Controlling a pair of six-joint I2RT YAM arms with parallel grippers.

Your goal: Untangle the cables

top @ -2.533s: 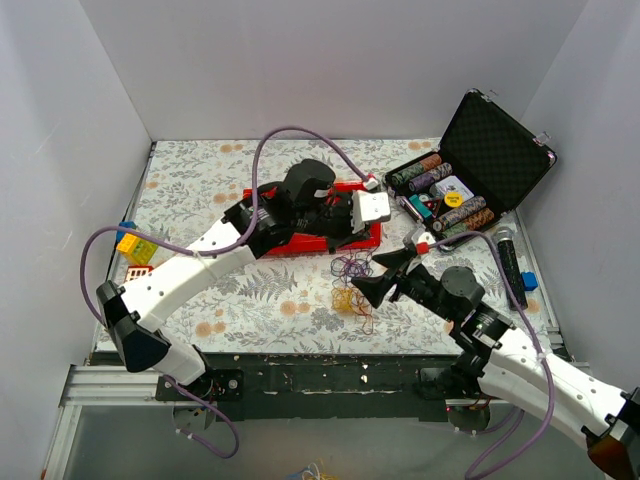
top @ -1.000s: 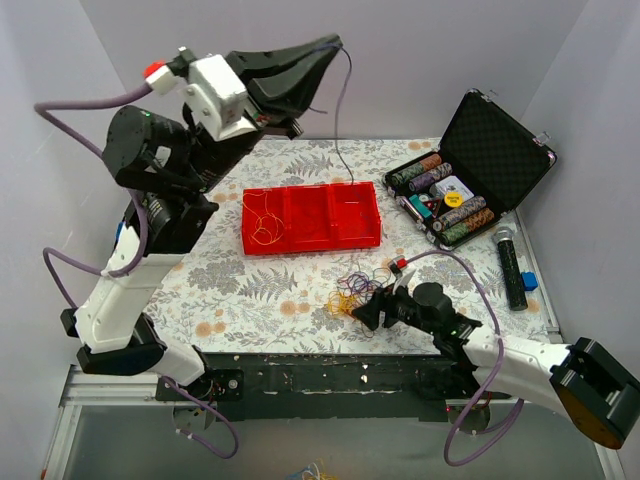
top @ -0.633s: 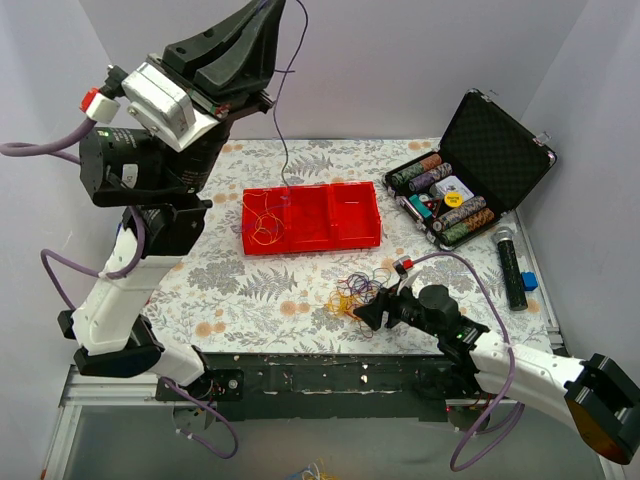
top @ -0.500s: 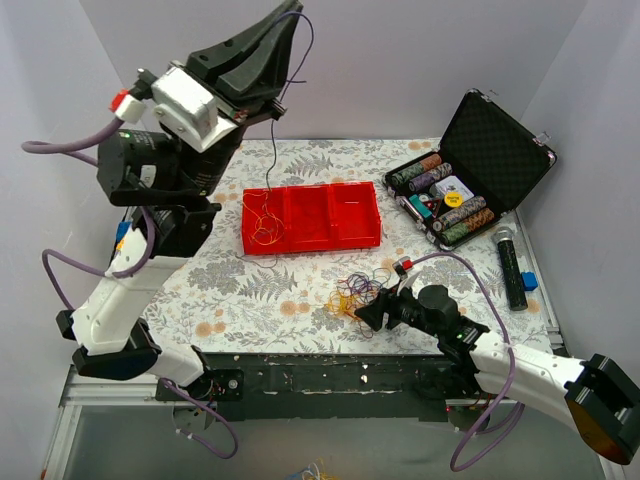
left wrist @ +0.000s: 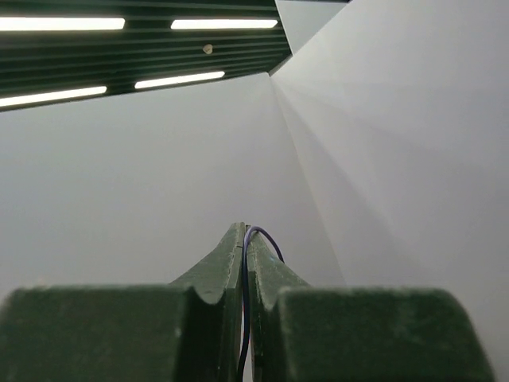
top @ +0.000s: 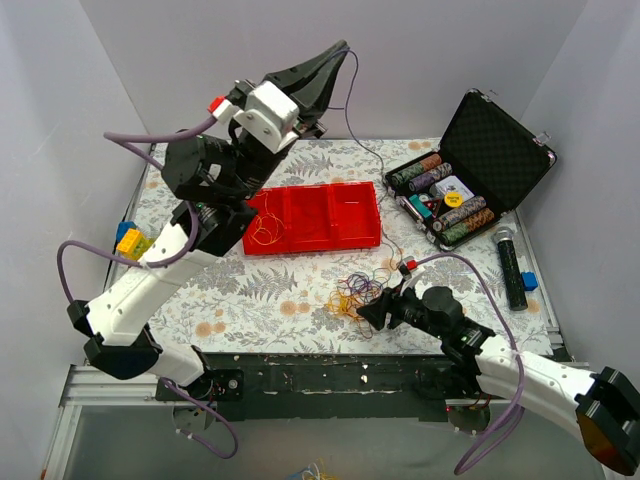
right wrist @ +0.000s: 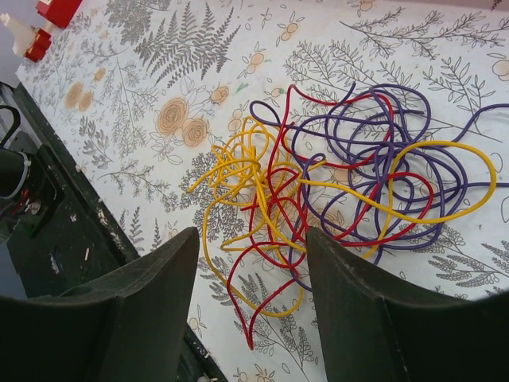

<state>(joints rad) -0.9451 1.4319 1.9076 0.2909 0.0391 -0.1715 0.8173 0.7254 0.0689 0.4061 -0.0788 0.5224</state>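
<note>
**One cable out, one lifting, most of the knot left**

Top view: the left gripper point(top: 338, 55) is raised at upper centre, clamped on a purple cable point(top: 347, 105). That cable hangs down and to the right toward the pile; whether its lower end is free cannot be told. The red tray point(top: 355, 238) sits mid-frame with a lone yellow cable point(top: 264, 230) in its left compartment, so that one looks sorted. The rest of the cables point(top: 355, 293) lie knotted on the cloth at lower centre. The right gripper point(top: 372, 313) is low, just beside them.

Left wrist view: only wall and ceiling lights behind. The fingers point(left wrist: 227, 263) are pressed together with the thin purple cable point(left wrist: 245, 318) pinched between them.

Right wrist view: jaws stand wide, holding nothing. The yellow, red and purple cables point(right wrist: 334, 175) are still looped through each other just ahead, the near loops reaching between the fingers point(right wrist: 151, 302).

Judgement: early in the task, with most of the separating still to do.
</note>
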